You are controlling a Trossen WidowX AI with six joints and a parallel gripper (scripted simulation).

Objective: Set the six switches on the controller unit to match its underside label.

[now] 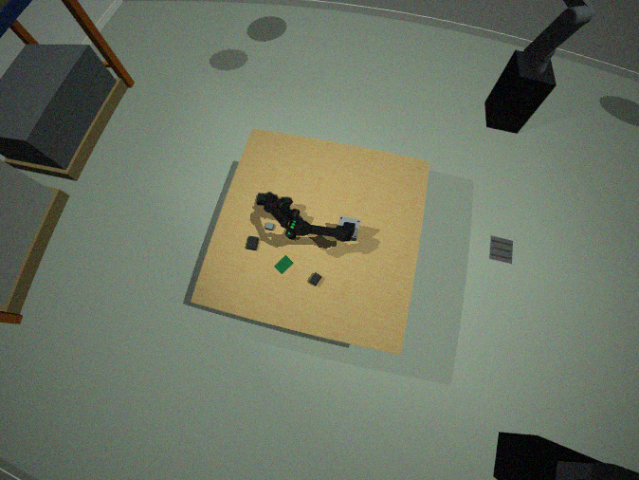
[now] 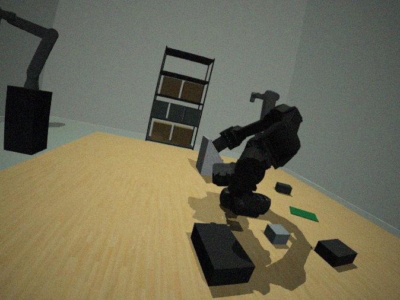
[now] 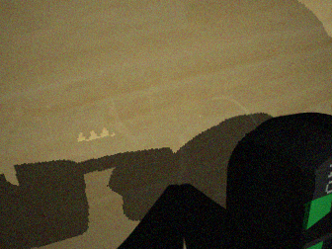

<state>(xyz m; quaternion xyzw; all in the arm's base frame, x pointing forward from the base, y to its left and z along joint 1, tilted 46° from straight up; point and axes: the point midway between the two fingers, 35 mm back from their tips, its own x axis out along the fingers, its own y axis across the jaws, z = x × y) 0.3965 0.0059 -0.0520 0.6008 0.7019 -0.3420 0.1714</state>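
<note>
The dark grey controller unit [image 1: 290,224] [image 2: 260,204] [image 3: 282,153] sits on the bench, base down as far as I can tell. The arm covers much of it in the exterior view. In the wrist view only its rounded end shows at the right, with the ON lettering and two green switch ends at the frame's edge; the other switches are out of view. The label underneath is hidden. My gripper [image 3: 180,195] is shut, its dark fingertips together just left of the unit's end in the wrist view. Whether they touch it I cannot tell. Nothing shows between them.
A large black box [image 2: 222,248] lies near the unit. A grey-blue block [image 1: 269,226] [image 2: 277,233], dark modules [image 1: 251,242] [image 2: 336,251] [image 1: 315,279] [image 2: 283,187] and a green board [image 1: 283,264] [image 2: 303,213] lie around. A pale plate [image 1: 349,220] [image 2: 206,161] is at the arm's base.
</note>
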